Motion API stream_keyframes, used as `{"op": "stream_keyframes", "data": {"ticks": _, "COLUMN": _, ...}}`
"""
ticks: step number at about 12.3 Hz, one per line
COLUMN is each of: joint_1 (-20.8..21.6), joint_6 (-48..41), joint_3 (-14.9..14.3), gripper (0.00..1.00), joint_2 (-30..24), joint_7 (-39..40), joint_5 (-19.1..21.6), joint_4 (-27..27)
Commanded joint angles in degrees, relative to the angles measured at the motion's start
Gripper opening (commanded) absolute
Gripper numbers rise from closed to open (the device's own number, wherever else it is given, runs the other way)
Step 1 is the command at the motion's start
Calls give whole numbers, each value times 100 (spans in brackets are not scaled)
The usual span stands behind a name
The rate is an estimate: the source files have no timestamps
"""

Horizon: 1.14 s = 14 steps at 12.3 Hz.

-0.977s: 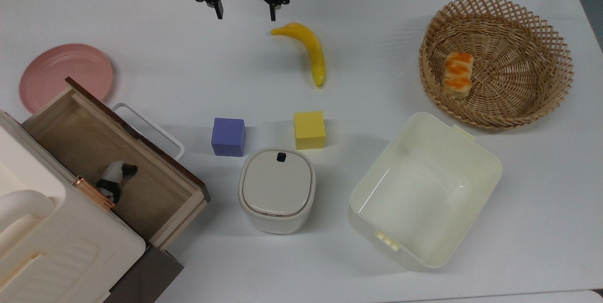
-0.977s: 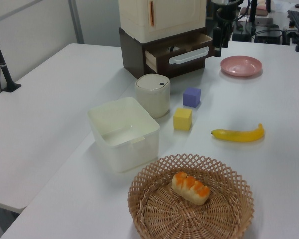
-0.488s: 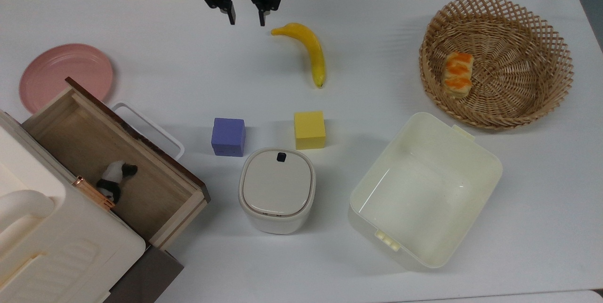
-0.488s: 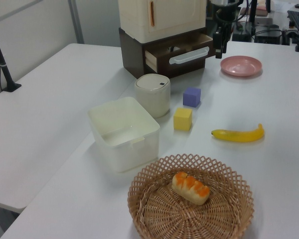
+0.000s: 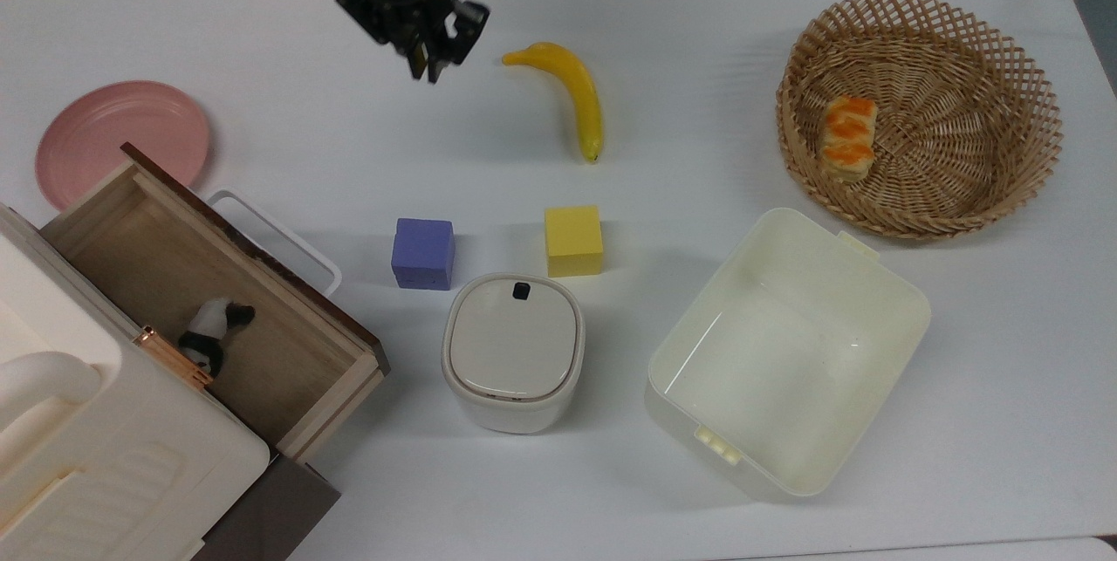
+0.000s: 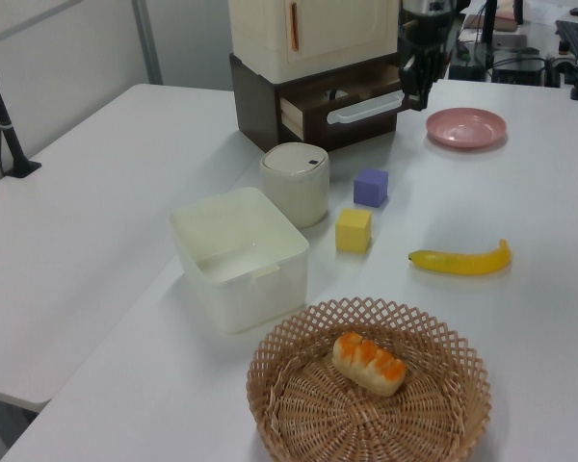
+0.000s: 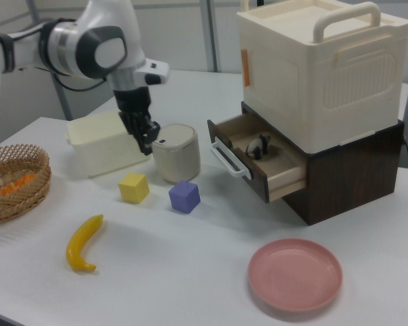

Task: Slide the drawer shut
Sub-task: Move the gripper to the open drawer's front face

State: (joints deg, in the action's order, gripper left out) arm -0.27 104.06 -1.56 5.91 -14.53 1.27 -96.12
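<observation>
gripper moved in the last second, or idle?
Yes. In the top view the gripper has shifted toward the top view's left and down, away from the banana tip, toward the drawer, fingers now together.

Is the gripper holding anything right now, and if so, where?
Nothing: the black two-finger gripper hangs shut and empty above the white table.

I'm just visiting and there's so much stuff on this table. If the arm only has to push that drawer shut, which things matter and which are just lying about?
Part of the job:
- drawer, pulled open, with its white handle
- gripper, apart from the drawer

Just lying about:
- banana
- purple block
- yellow block
- pink plate
- lidded pot
- plastic bin
- basket with bread
</observation>
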Motion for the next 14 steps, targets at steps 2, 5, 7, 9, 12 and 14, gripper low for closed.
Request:
{"op": "stream_keyframes", "data": {"ticks": 2, "joint_1": -421, "joint_6": 710, "joint_3": -3, "gripper": 11, "joint_2": 392, "joint_7": -199, "joint_5": -48, "joint_4": 111}}
{"op": "stream_keyframes", "data": {"ticks": 5, "joint_1": -588, "joint_6": 1273, "joint_3": -3, "gripper": 11, "joint_2": 1023, "joint_7": -225, "joint_5": -389, "joint_4": 426}}
{"op": "stream_keyframes", "data": {"ticks": 7, "joint_1": -632, "joint_6": 1746, "joint_3": -72, "gripper": 8, "joint_2": 1507, "joint_7": -339, "joint_5": -566, "joint_4": 664}}
{"op": "stream_keyframes", "data": {"ticks": 9, "joint_1": -702, "joint_6": 2125, "joint_3": -99, "gripper": 8, "joint_2": 1859, "joint_7": -559, "joint_5": -777, "joint_4": 901}}
{"op": "stream_keyframes", "data": {"ticks": 12, "joint_1": -895, "joint_6": 3186, "joint_3": -99, "gripper": 8, "joint_2": 2062, "joint_7": -814, "joint_5": -795, "joint_4": 1042}}
{"op": "stream_keyframes", "data": {"ticks": 14, "joint_1": -949, "joint_6": 3785, "joint_3": -239, "gripper": 7, "joint_2": 2343, "joint_7": -945, "joint_5": -918, "joint_4": 1366}}
